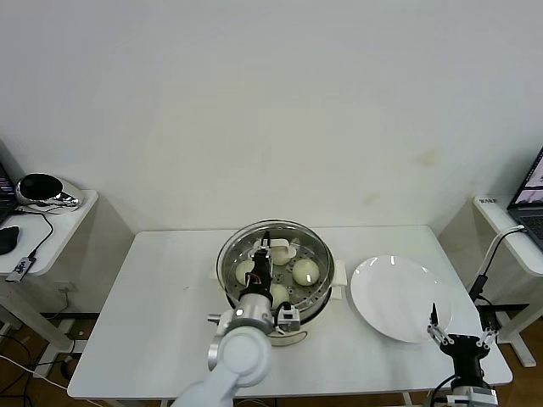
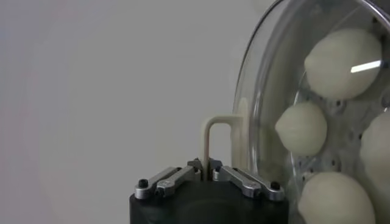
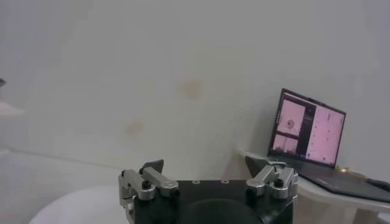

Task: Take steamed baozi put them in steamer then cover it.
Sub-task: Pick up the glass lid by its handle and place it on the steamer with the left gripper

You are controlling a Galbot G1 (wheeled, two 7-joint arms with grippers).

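The steamer point(image 1: 316, 298), a shiny steel pot on a cream-white base, stands at mid-table. Several steamed baozi point(image 1: 305, 270) lie on its perforated tray, and they show through the glass point(image 2: 301, 128). The clear glass cover point(image 1: 310, 242) lies over the pot; I cannot tell whether its rim rests on it. My left gripper point(image 1: 265, 242) reaches over the pot from the near side and is shut on the cover's cream-white bar handle point(image 2: 210, 137), jaws pinched on one leg of the bar point(image 2: 204, 165). My right gripper point(image 1: 462, 332) stands open and empty point(image 3: 206, 164) at the table's front right.
A flat white plate point(image 1: 394, 297) with nothing on it lies right of the steamer, just beyond the right gripper. Side tables flank the main table: the left one holds a helmet-like object point(image 1: 41, 188), the right one a laptop point(image 3: 308, 131).
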